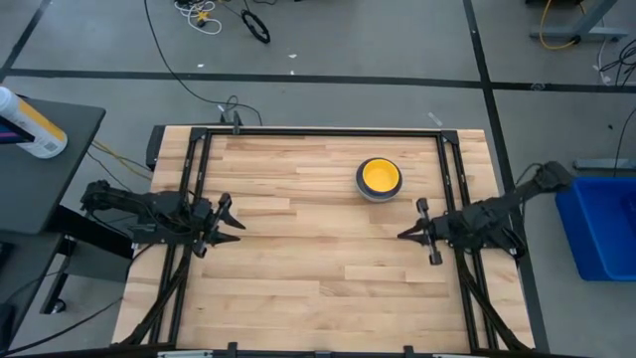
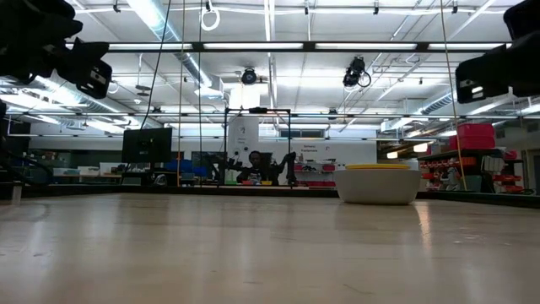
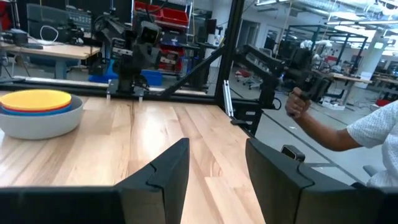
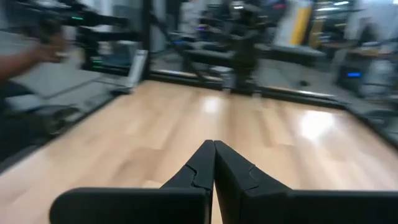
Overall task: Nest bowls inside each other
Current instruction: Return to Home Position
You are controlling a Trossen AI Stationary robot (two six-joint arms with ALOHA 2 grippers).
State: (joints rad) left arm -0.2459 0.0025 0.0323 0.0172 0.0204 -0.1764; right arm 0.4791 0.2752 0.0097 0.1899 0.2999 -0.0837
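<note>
Overhead, left gripper [image 1: 235, 220] spread, right gripper [image 1: 402, 235] pinched (both held high).

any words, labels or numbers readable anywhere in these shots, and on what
None can be read.
Bottle at the high view's left edge: coloured label, print too small.
Wall sign far behind in the low view: lettering too small.
Bowls: no print seen.
</note>
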